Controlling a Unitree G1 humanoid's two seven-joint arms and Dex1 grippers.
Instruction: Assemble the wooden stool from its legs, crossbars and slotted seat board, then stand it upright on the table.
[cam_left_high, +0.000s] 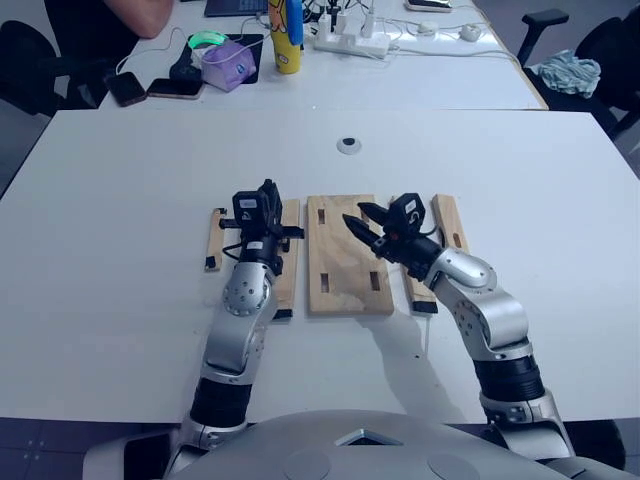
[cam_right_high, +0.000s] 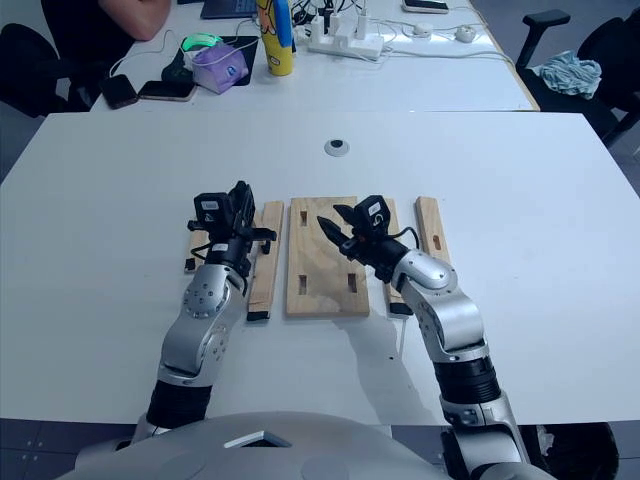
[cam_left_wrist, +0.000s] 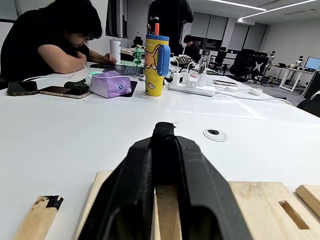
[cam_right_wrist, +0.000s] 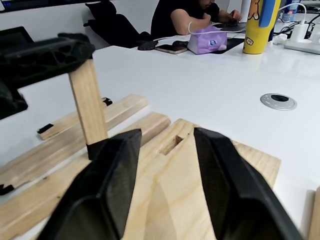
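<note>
Step in hand: fitting the first crossbar to a leg, nothing joined yet. The left gripper (cam_left_high: 267, 197) pinches a short crossbar and holds it upright with the black-capped end down, above the long bar (cam_left_high: 289, 275) that lies just left of the board (cam_left_high: 335, 290). Can't tell if the cap touches the bar.

The right gripper (cam_left_high: 357, 217) is spread and holds nothing. It hovers low over the board's far half, near a slot (cam_right_wrist: 171, 144). The board lies flat mid-table (cam_left_high: 120, 200), slots up, none filled.

The other parts lie flat. A short piece (cam_left_high: 214, 240) is at far left, well apart from the board. One piece (cam_left_high: 452, 222) is right of the board, and another (cam_left_high: 418, 292) sits partly under the right arm.

Progress looks very early: all the wood but the one crossbar is loose on the table.

Next move, my guess:
- Lower the crossbar to the long leg below and line its end up with the leg's slot.
- Press it straight down while the right gripper steadies the leg.
- The piece looks like a crossbar, so the capped lower end probably goes in the slot.

Risks: the crossbar may tilt in the pinch, or the leg may slide when pushed.
</note>
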